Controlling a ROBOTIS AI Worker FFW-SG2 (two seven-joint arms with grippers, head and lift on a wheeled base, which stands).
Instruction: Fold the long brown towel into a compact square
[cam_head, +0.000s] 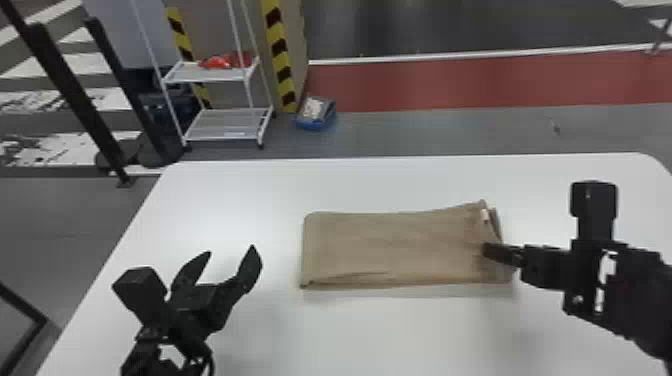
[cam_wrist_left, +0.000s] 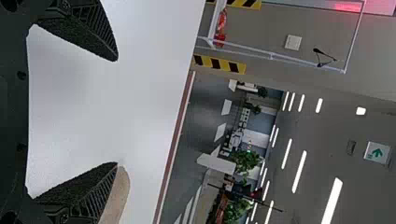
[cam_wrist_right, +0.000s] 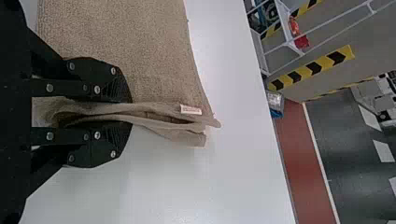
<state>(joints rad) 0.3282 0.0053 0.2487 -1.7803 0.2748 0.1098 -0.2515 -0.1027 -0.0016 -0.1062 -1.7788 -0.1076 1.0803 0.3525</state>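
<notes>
Towel is laid flat on the tabletop as a layered rectangle, its long side run left to right. Its right end is clamped between the fingers of the right gripper, with the tag just past the fingertips. Fingers of the left gripper are spread apart, held off the towel's left end.

Step in hand, as judged: right end to be folded over onto the left, probably the last big fold.

Done well: all layers should be kept in the pinch, as the far corner is splayed and an inner ply could be left behind. End to be lifted only enough for clearance, carried left in a low arc and laid edge to edge; if dragged, the whole stack may be slid. Left end could be pinned lightly by the left gripper if slip is seen. Grip to be released only once the edges are matched, then the crease pressed flat.
</notes>
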